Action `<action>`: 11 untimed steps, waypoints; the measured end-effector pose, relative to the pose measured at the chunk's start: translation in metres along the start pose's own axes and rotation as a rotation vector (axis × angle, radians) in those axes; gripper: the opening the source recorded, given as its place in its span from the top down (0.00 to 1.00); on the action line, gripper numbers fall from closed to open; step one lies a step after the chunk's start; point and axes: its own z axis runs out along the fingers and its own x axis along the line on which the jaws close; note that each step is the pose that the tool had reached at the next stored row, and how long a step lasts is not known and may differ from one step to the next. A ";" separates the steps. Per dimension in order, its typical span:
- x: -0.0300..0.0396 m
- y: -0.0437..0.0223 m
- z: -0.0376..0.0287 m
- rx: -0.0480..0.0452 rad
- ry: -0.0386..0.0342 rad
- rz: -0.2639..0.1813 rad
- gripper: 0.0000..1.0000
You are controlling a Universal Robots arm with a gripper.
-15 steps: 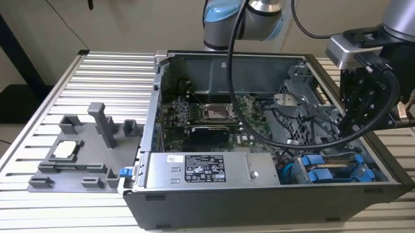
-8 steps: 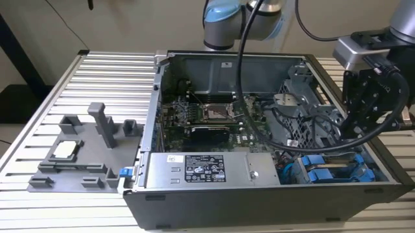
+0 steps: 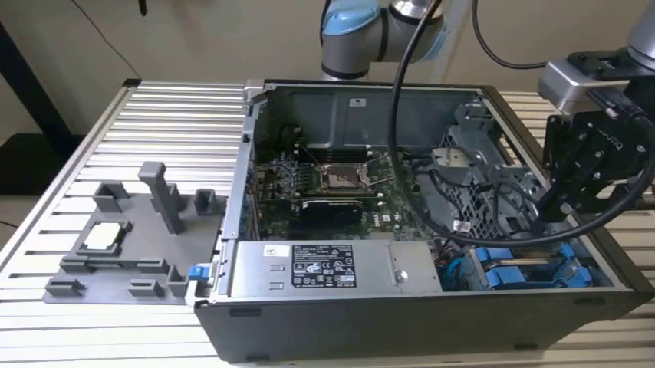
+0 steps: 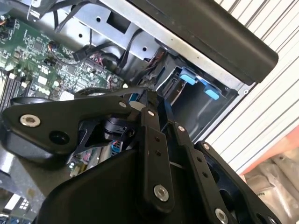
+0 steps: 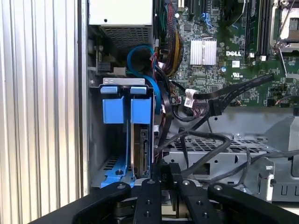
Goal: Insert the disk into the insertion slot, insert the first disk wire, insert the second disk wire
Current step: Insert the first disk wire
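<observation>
Disk [image 5: 139, 140] stands on edge in the slot [image 5: 96, 149], in the computer case [image 3: 409, 322] corner beside the power supply [image 3: 322, 268], blue tab outward for gripping. Claw [image 5: 166, 170] hovers just above; it's most likely closed on something. Black cables [image 5: 243, 86] hang loose nearby.

From my station, the plainest print is the black-and-white label [image 3: 322, 266] on the power supply box [image 3: 251, 272], low and central in the exterior view. Its rows of marks and lines are too fine for me to read. A small white sticker [image 3: 358, 101] sits on the far wall of the computer case [image 3: 409, 115], upper middle of that frame, and is also unreadable. White lettering runs along the black body of the tool [image 3: 550, 207] at the frame's right edge (a maker's mark, which I leave unspoken). In the first wrist view the motherboard [image 5: 224, 37] bears a white printed name [image 5: 235, 53] beside its silver heatsink [image 5: 203, 51], and a white tag [image 5: 189, 94] with tiny print wraps a black cable [image 5: 233, 91].
</observation>
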 end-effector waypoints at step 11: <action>0.0069 -0.0075 0.0072 -0.0554 0.0003 0.011 0.81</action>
